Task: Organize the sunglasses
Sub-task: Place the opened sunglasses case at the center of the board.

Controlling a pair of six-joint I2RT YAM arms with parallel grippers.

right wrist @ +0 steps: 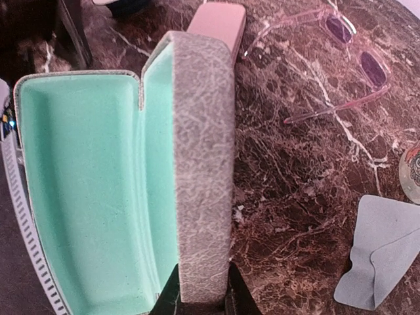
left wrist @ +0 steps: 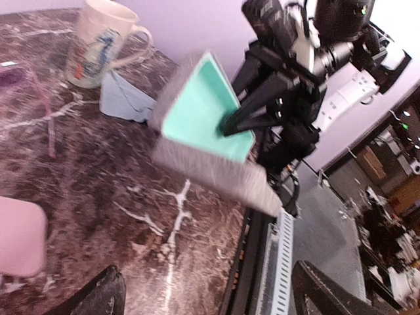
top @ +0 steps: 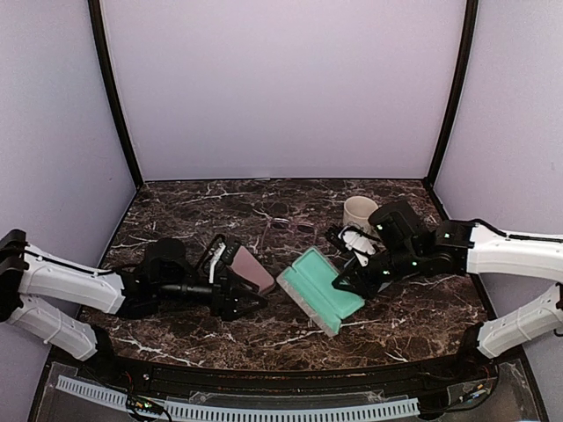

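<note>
Currently the right gripper (right wrist: 203, 298) is clamping the grey wall of the open grey case (right wrist: 197, 164), which is showing its teal lining at the left of the right wrist view. The left gripper (left wrist: 213, 289) is hanging spread wide, grasping nothing, beside the pink case (left wrist: 20, 236). The red-pink sunglasses (right wrist: 341, 59) are lying unfolded on the surface (right wrist: 282, 164) at upper right, apart from both cases.

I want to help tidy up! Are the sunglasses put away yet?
Not yet. Done: the grey case lies open. In hand: the right hand pinches its wall; the left hand is open, by the pink case. Left: the pink sunglasses lie unfolded on the table, outside any case.
</note>
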